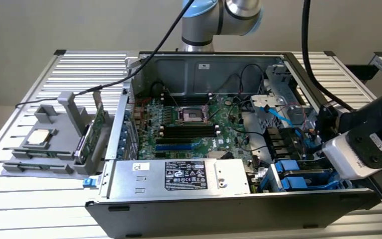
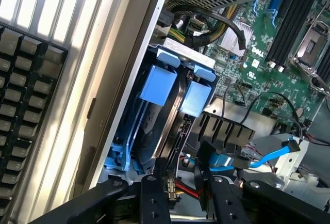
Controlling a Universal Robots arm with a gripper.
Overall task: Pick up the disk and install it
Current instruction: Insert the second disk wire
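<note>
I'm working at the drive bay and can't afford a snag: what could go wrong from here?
1. The blue cable and the red and yellow wires lie right by the hand; they could snag on it.
2. The disk's blue carrier sits close against the case wall; a skewed push might jam it.

Open grey metal computer case on the slatted metal table, green motherboard flat inside. Silver power supply box with a white label along the case's near wall. At the exterior view's right, blue-framed disk standing on edge in its bay, tool just above it. Left of the case, grey plastic fixture carrying a small square silver chip and an upright green circuit card.
</note>
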